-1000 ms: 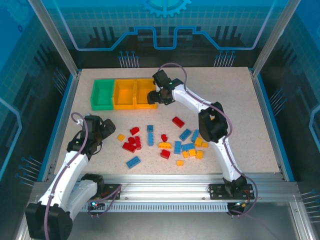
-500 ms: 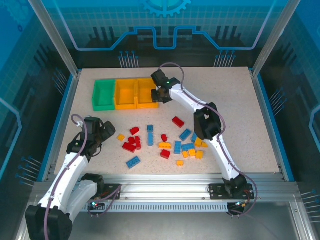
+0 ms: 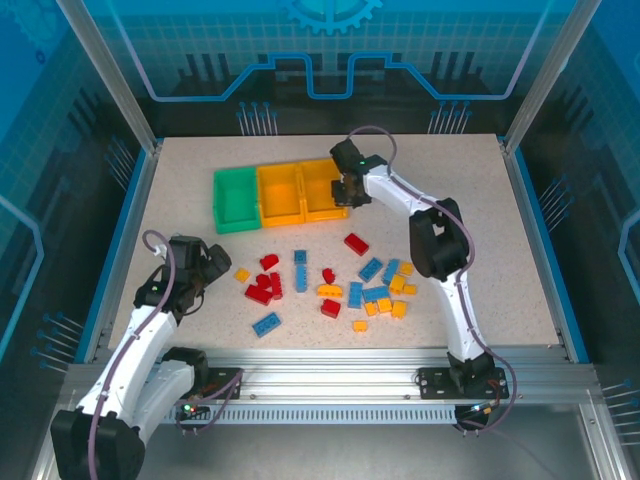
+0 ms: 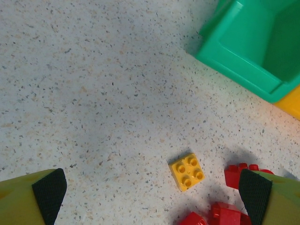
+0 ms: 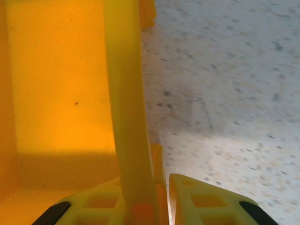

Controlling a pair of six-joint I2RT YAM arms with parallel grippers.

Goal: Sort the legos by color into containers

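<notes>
Starting on the left: the left jaws are spread as wide as they go and hold nothing. They hang low over the counter (image 3: 500,200), just left of the legos (image 3: 330,285). On that wrist cam a little yellow brick (image 4: 187,171) sits on the counter between the two pads (image 4: 49,192), with some red bricks (image 4: 239,174) by the right pad. My guess is it's lining up on the yellow one, but it isn't down on it yet.

Nothing's sorted so far. Red, blue and yellow bricks all lie loose and mixed in front of the containers (image 3: 280,192), which look empty from above. That row has a green bin (image 3: 235,198) at the left end, then two yellow-orange ones.

At the right end, the right jaws are pinched shut on the outer wall (image 5: 123,93) of the last yellow-orange bin (image 3: 322,188), one finger inside and one outside. Gripping the rim like that looks like a way to drag the row, not a brick pick. Since the bins are joined, one tug should shift all three.
</notes>
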